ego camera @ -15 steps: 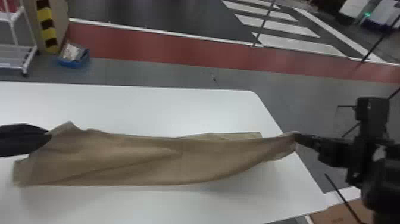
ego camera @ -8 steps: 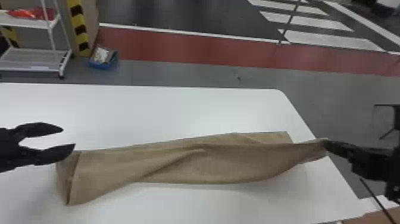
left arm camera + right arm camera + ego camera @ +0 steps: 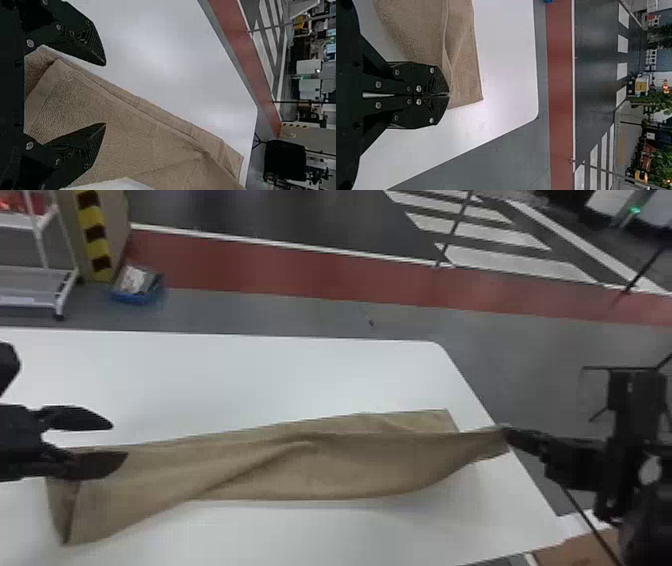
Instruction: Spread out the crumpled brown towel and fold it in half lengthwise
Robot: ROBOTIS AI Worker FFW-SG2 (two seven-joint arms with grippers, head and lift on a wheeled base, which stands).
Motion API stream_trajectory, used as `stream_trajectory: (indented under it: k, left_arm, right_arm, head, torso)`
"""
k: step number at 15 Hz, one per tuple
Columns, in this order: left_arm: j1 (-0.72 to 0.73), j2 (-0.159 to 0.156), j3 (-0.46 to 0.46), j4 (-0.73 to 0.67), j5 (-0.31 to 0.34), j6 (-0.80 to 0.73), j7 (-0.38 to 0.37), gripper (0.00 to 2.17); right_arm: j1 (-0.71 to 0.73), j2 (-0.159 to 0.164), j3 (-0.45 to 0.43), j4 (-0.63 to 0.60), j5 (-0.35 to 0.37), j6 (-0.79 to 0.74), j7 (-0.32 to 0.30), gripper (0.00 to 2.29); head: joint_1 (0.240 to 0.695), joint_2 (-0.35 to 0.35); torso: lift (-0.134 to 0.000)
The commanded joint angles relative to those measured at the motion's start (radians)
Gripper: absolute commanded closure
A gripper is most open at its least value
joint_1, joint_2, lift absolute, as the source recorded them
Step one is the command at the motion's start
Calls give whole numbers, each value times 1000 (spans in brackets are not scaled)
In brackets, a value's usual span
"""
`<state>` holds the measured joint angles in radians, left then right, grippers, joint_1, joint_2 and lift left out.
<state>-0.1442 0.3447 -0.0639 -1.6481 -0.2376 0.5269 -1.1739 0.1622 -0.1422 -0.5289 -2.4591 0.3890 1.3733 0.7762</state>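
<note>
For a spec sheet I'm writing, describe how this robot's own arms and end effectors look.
The black left end effector and black right end effector look alike: two flat fingers each, tapering toward the tips, with round silvery screw heads. Fine ridges mark the left one's fingers near the tips. The black right arm is blocky, with a pale round patch.

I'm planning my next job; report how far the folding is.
Spreading looks mostly done: the towel stretches in a long strip, seemingly doubled. The right gripper is shut on its right end; the left gripper is open at the left end. Probably remaining: smoothing the slanting crease and aligning the layers.
</note>
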Motion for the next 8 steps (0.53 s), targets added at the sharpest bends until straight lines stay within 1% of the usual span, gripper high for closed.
stream_trajectory:
  k: [1, 3, 4, 6, 8]
  left_arm:
    - [-44, -7, -59, 31, -54, 80, 0, 518]
    - [-75, -12, -97, 59, -103, 120, 0, 518]
    - [-81, -13, -103, 70, -115, 138, 2, 518]
    - [-90, -13, -106, 91, -121, 138, 8, 518]
    - [-104, -12, -100, 102, -131, 175, 13, 518]
  right_arm:
    - [0, 6, 4, 0, 2, -6, 0, 1207]
    - [0, 10, 4, 2, 5, -12, 0, 1207]
    - [2, 10, 3, 2, 5, -12, 0, 1207]
    - [2, 10, 1, 3, 5, -15, 0, 1207]
    - [2, 10, 1, 5, 4, -15, 0, 1207]
  head:
    - [695, -330]
    - [695, -332]
    - [695, -331]
    - [695, -328]
    - [695, -324]
  torso:
    - [-124]
    - [-124]
    - [-124]
    - [-124]
    - [-124]
